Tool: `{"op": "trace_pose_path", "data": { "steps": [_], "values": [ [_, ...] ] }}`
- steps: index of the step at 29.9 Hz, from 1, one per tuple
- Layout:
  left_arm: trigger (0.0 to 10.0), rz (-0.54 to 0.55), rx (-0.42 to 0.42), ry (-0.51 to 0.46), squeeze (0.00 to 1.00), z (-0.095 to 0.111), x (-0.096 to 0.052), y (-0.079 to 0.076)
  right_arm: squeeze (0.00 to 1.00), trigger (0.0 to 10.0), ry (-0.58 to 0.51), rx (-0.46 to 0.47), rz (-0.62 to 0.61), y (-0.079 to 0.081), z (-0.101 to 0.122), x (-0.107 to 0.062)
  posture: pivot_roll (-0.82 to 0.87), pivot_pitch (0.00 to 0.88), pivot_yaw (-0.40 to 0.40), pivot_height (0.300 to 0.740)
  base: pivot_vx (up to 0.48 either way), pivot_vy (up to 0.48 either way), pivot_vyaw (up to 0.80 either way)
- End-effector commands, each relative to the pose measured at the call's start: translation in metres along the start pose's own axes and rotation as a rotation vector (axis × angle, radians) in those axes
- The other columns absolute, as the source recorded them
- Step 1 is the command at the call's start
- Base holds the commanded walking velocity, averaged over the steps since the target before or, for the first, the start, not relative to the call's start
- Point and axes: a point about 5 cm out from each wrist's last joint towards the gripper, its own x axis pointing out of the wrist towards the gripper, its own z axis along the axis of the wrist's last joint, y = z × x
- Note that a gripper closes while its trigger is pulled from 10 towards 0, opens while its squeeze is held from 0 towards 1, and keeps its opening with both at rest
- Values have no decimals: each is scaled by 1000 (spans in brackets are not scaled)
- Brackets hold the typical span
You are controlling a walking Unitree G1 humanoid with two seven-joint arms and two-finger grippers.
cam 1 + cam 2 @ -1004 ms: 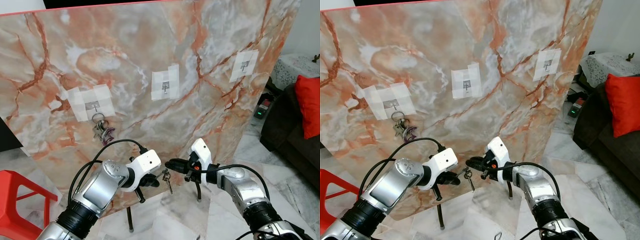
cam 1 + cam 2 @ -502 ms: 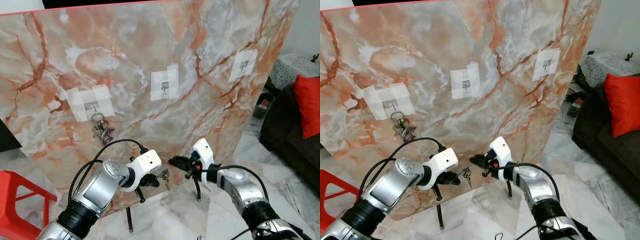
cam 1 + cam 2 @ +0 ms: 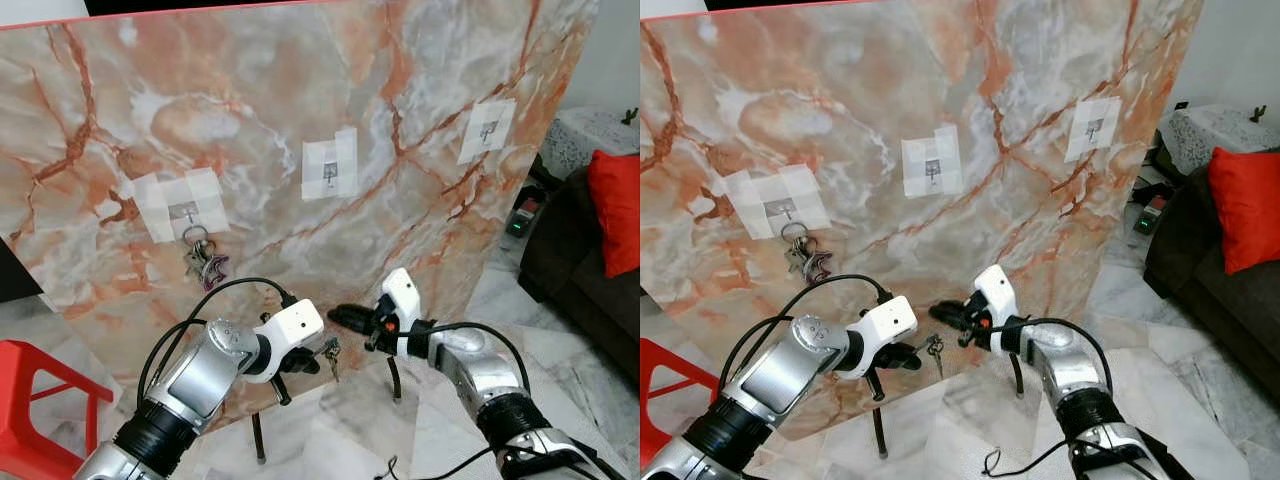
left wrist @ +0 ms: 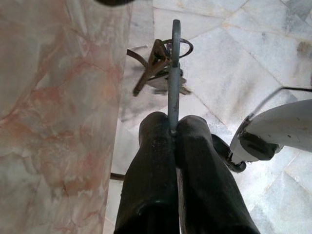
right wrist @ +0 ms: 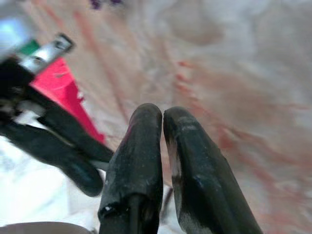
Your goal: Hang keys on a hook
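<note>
A bunch of keys dangles low in front of the marble board, and my left gripper is shut on it. The left wrist view has the two black fingers pinching a flat key with its ring beyond. My right gripper hovers just above and right of those keys, shut with nothing in it; its fingers are pressed together. Three taped hooks sit on the board: the left hook carries another key bunch, while the middle hook and right hook are bare.
A red stool stands at the lower left. A dark sofa with a red cushion is at the right, with a power strip beside the board. Thin stand legs hold the board above the tiled floor.
My right gripper has edged left and slightly up, closer to the board above the held keys. The left gripper and its keys have stayed put.
</note>
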Motion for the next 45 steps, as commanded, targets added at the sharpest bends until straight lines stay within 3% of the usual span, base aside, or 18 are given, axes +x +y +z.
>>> {"op": "trace_pose_path", "data": {
  "steps": [1,45],
  "values": [
    [10000,4,33,-13,0,8,-1,1,0,10000,-22,-18,33,2,8,1,50,0,-92,740,0,0,0],
    [10000,35,43,-38,0,15,-1,4,0,10000,111,-45,13,2,-19,-1,57,0,-102,740,0,0,0]
  ]
}}
